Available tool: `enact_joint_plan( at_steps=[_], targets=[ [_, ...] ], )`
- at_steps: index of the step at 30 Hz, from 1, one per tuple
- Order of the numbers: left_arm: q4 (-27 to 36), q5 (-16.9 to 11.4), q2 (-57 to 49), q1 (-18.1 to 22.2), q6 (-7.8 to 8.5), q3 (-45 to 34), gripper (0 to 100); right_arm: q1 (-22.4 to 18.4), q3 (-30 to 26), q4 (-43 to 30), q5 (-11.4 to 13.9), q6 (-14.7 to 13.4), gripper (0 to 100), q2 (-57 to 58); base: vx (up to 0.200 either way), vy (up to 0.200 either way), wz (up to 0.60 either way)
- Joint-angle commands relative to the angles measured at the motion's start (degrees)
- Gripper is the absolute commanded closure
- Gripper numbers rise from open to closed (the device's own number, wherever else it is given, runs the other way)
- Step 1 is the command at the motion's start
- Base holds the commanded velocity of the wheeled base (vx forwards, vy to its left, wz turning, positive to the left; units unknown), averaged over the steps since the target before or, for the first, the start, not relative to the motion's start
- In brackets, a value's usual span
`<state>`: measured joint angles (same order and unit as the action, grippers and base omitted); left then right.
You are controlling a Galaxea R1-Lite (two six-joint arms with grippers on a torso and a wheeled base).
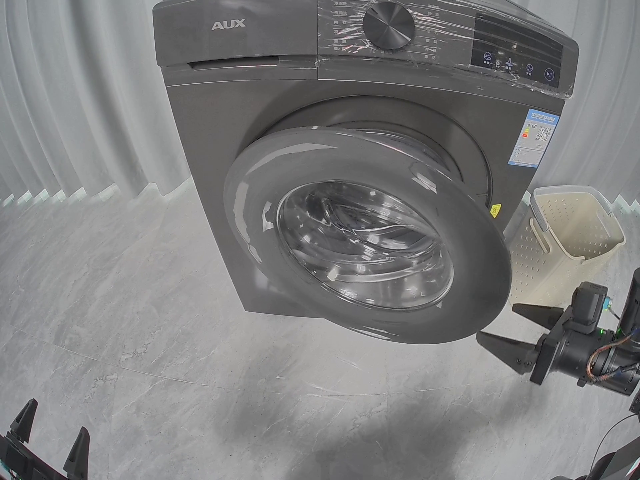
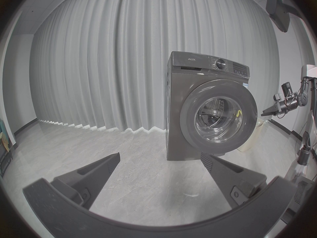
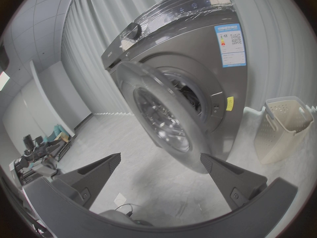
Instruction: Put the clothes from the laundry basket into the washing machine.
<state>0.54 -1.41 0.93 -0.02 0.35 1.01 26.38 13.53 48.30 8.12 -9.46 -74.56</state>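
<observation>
Left hand (image 1: pixel 55 425) hangs low, spread wide and empty. Right hand (image 1: pixel 497 323), also spread and empty, sits near the edge of the half-open door (image 1: pixel 267 188) of the washing machine (image 1: pixel 220 115). Dark fabric (image 3: pixel 192 98) seems to lie in the drum, and the laundry basket (image 1: pixel 533 268) beside the machine looks empty. Probably only closing the door remains.

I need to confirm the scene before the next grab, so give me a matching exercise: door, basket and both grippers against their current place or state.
Things:
1. washer door
2. laundry basket
3. left gripper
4. right gripper

Places or states:
A. cream, standing on the floor beside the washing machine
B. open, low over the floor, well away from the door
C. open, close to the door's rim
D. grey with a glass window, swung partly open

Pairs: 1-D, 2-A, 3-B, 4-C
</observation>
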Motion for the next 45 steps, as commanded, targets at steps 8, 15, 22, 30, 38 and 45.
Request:
enact_joint_plan(
  at_steps=[8,15,22,30,38,45],
  targets=[
    [-0.01,-0.08,-0.93,0.02,0.09,-0.92,0,11.85,-2.81,2.5,4.36,-1.79,0,1.26,0.025,-0.025,0.0],
    [-0.01,-0.08,-0.93,-0.06,0.17,-0.92,0,14.66,-1.93,9.09,4.36,-4.6,0,-3.31,0.2,0.0,0.0],
    [-0.01,-0.08,-0.93,0.02,0.09,-0.92,0,13.96,1.15,10.5,3.83,-4.25,0,-7.62,0.2,0.0,0.0],
    [-0.01,-0.08,-0.93,0.02,0.09,-0.92,0,5.52,6.6,11.99,-0.91,-1.7,0,-9.11,0.075,0.0,0.0],
    [-0.01,-0.08,-0.93,-0.06,0.17,-0.92,0,6.4,1.85,12.78,-1.53,0.32,0,-7.8,0.0,0.0,0.0],
    [-0.01,-0.08,-0.93,0.02,0.26,-0.92,0,7.72,0.0,13.84,-2.58,2.25,0,-8.67,0.057,0.0,0.0]
  ],
)
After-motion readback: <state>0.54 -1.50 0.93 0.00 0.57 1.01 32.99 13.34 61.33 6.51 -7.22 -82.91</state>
